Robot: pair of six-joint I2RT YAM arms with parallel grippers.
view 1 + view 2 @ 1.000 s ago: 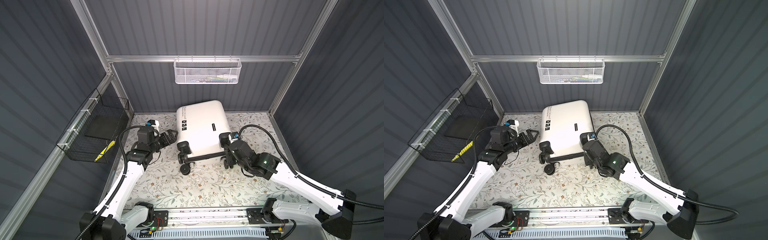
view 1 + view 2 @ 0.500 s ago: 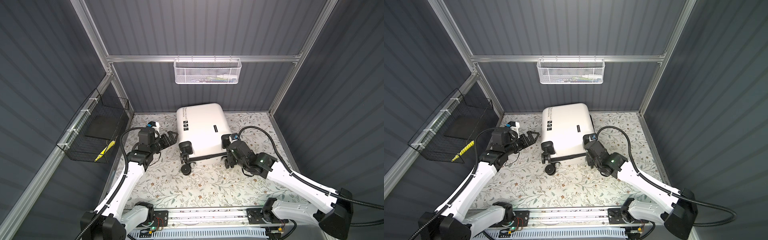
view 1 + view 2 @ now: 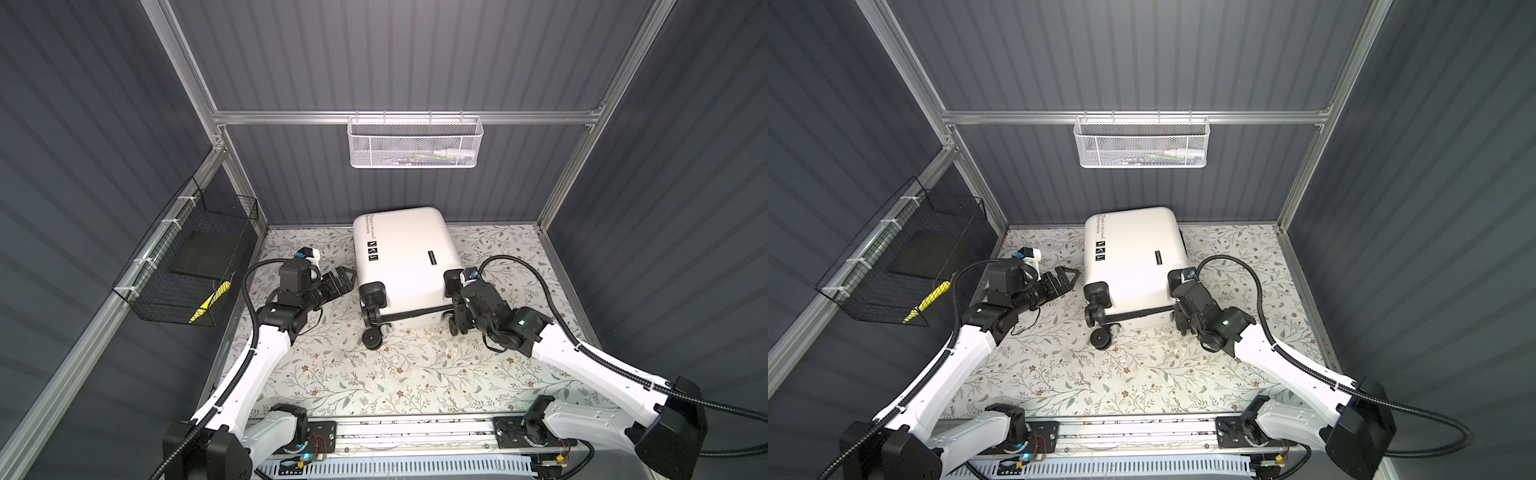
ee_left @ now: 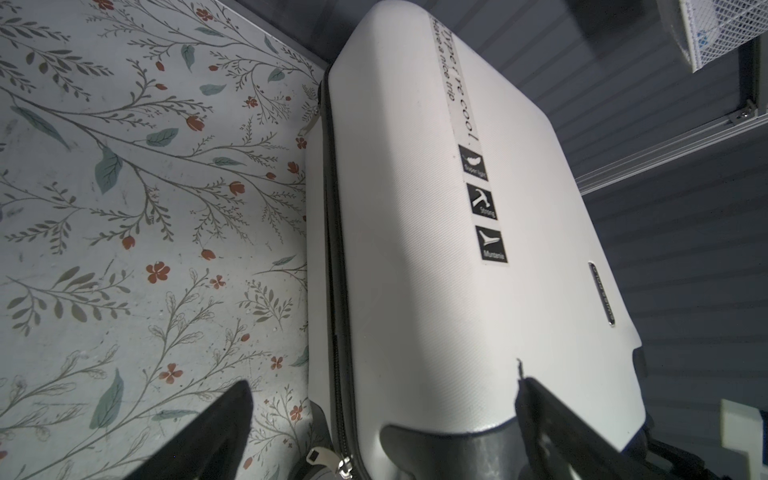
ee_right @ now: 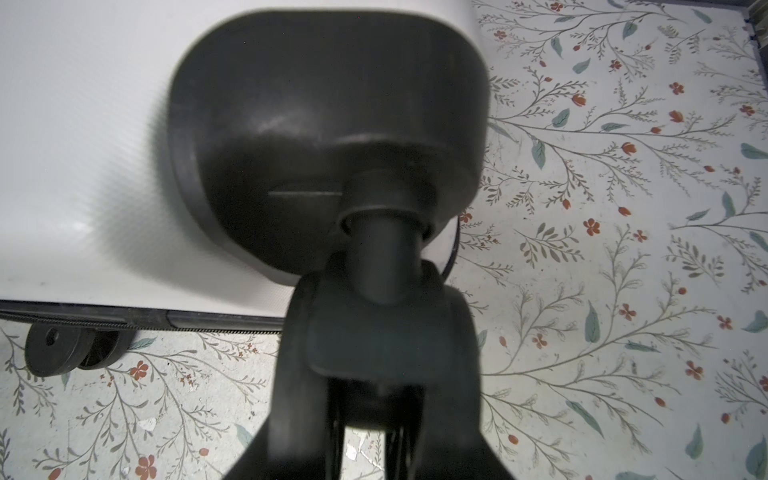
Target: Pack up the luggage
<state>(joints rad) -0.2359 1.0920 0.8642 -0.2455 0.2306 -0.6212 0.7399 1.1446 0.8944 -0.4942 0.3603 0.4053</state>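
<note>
White suitcase (image 3: 405,257) barely nudged, unopened; my right pincer (image 3: 454,321) stays clamped on its caster (image 5: 382,257), left pincer (image 3: 345,277) gapes empty.

luggage (image 4: 415,299), white shell, left wrist view: big black script (image 4: 460,89) along one edge, ends "...re cool", first word unclear. Smaller line beside it: "Have a nice trip". Next in the row are three black squares with white icons. feather sticker (image 4: 473,163): "Super light". hammer sticker (image 4: 483,203): "Strong". third sticker (image 4: 492,244): roughly "Muntanie", not sure. metal nameplate (image 4: 601,294): embossed letters, too small to read. In both top views the script and stickers show but are illegible.
</note>
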